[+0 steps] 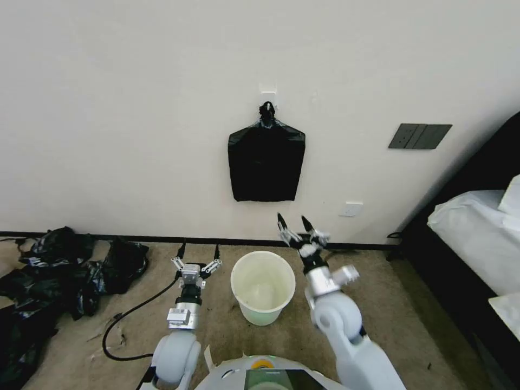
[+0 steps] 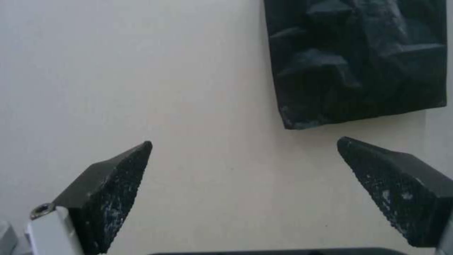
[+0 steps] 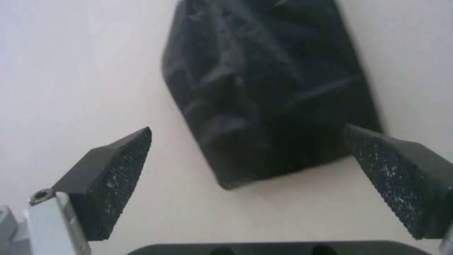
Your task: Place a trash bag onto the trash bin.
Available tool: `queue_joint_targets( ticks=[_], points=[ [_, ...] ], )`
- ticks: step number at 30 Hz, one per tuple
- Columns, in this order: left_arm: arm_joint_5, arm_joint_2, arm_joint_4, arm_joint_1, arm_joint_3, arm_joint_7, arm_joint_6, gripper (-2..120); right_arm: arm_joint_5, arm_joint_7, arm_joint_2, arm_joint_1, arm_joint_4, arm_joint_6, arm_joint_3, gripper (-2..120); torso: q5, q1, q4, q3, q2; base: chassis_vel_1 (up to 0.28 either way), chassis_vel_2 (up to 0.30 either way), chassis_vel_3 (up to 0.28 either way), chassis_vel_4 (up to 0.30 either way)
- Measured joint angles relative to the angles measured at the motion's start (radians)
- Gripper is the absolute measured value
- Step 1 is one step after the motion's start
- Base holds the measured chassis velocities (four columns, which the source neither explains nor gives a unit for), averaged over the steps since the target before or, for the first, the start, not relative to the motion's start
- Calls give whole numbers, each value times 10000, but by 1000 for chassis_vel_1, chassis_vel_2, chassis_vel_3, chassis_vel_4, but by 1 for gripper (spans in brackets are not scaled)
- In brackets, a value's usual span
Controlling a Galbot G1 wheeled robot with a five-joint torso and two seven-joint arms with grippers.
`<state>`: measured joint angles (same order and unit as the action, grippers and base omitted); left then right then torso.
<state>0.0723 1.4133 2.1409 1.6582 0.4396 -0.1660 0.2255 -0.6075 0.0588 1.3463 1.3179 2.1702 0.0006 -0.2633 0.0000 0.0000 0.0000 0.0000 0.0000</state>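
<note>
Bin (image 1: 263, 286) stands unlined on the carpet at lower centre of the head view, between both grippers. Bundle (image 1: 266, 160) of black plastic hangs from a wall hook (image 1: 267, 96) at centre frame, above the bin; no single loose bag is identifiable. Left gripper (image 1: 199, 252): jaws apart, empty, left of the bin. Right gripper (image 1: 295, 223): jaws apart, empty, raised toward the bundle's lower edge. Risk: a grip on the bundle may pull several bags, or tear thin film at the hook. Heap (image 1: 59, 271) of bags lies at lower left.
</note>
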Motion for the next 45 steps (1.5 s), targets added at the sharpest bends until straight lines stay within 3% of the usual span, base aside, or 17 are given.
queue_joint_targets(
  ticks=[3,11,23,30,45],
  points=[
    [-10,-5,130,204,159,41,35,100,-1555,104,-80,-1468,-746,-455,302,100,0,2,0,0,0,0,0,0,0],
    [-11,54,223,353,296,61,87,100,-4023,404,252,-3664,-2100,-946,469,100,-1,3,0,1,0,0,0,0,0],
    [-16,110,141,432,443,74,213,100,-6436,674,977,-6233,-3407,-1266,327,100,0,2,0,1,0,0,0,0,0],
    [-57,118,99,398,495,79,211,100,-7120,689,1283,-7342,-4110,-1329,172,100,0,2,0,1,-1,0,0,0,0],
    [-58,224,204,384,499,82,136,100,-7168,681,1918,-8858,-5564,-1344,246,99,0,1,0,1,0,0,0,0,0]
  ],
)
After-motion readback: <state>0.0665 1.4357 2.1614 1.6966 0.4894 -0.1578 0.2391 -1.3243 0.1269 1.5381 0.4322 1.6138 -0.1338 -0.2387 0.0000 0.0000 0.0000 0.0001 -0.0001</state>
